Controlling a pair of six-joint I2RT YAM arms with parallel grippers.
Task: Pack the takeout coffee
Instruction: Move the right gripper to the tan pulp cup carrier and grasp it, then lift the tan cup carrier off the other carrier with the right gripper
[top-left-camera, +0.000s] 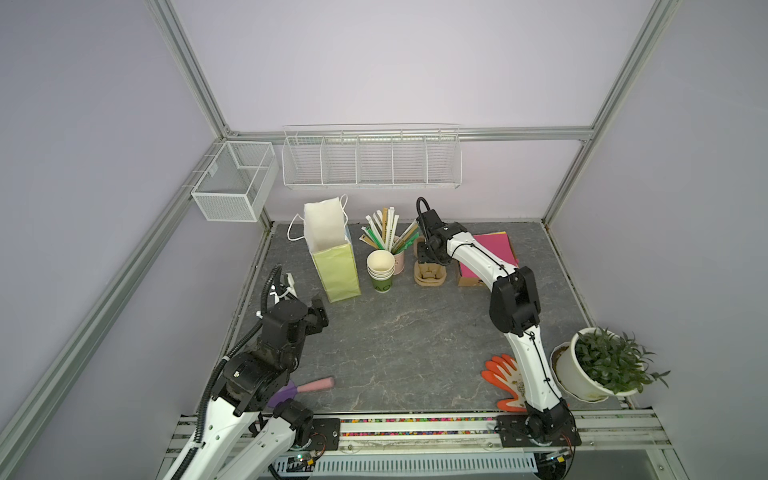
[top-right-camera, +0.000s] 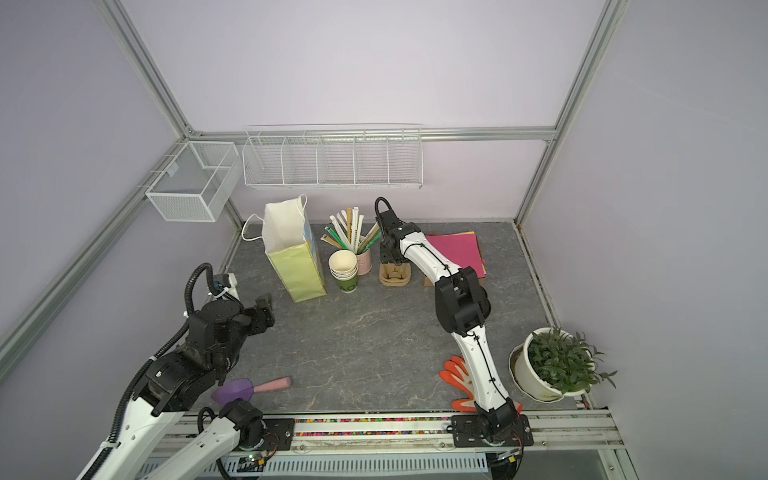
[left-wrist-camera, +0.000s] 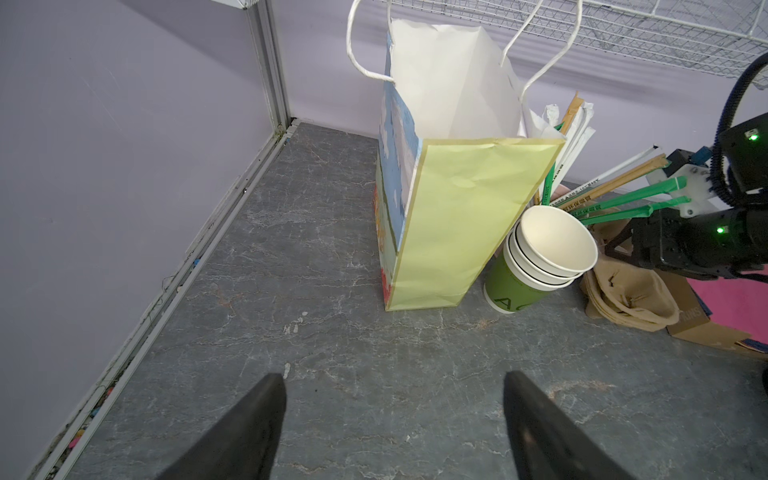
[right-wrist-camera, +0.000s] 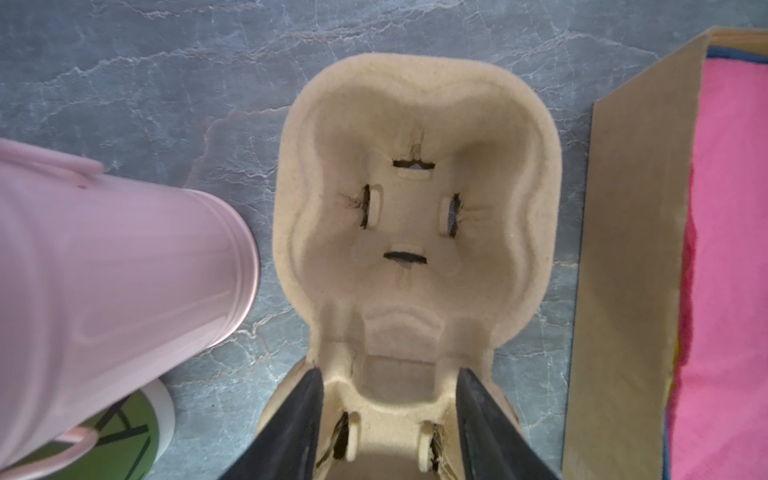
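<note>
The lowest green cup in the stack bore large letters "AO". A straw wrapper at its one o'clock carried small Chinese print, barely legible.

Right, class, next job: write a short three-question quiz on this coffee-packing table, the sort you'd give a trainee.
1. True or false: the paper bag stands upright with its mouth open.
2. The right end effector has its jaws either side of which item? A) stack of green cups B) pulp cup carrier C) orange glove
3. Fill the gap: the straws stand in a ____ holder.
Key: 1 true; 2 B; 3 pink.
</note>
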